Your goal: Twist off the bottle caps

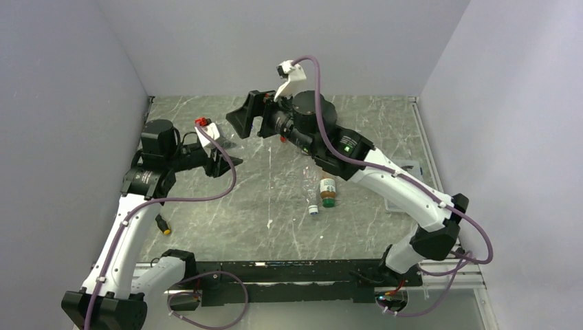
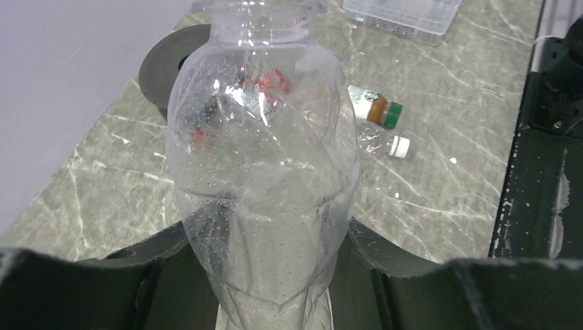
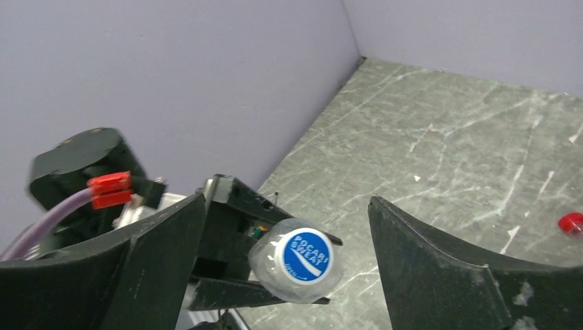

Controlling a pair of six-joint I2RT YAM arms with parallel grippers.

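The only writing that can be read is "POCARI SWEAT", white on a blue disc, on the cap (image 3: 306, 258) of the held bottle (image 2: 261, 158). The white-green label of the amber bottle (image 1: 328, 187) is too small to read. 3 bottles can be counted: 1 clear one in the air and 2 lying on the table (image 1: 227, 220). The left gripper (image 1: 227, 160) is clamped round the lower body of the held bottle, above the table's far left part. Its long axis runs close to level, and its neck points away from the left wrist toward the right gripper (image 3: 287, 201). That gripper's jaws stand wide apart, 1 on each side of the cap, with a clear gap on both sides and nothing gripped. The amber bottle lies near the table's middle, its green cap toward the arms' bases. Just beside it on its left lies the white-capped bottle (image 2: 385, 142), clear, nearly parallel, cap pointing the same way. 1 small red round piece (image 3: 570, 222) sits on the table, and 1 clear tub (image 2: 402, 14) stands toward the right edge.
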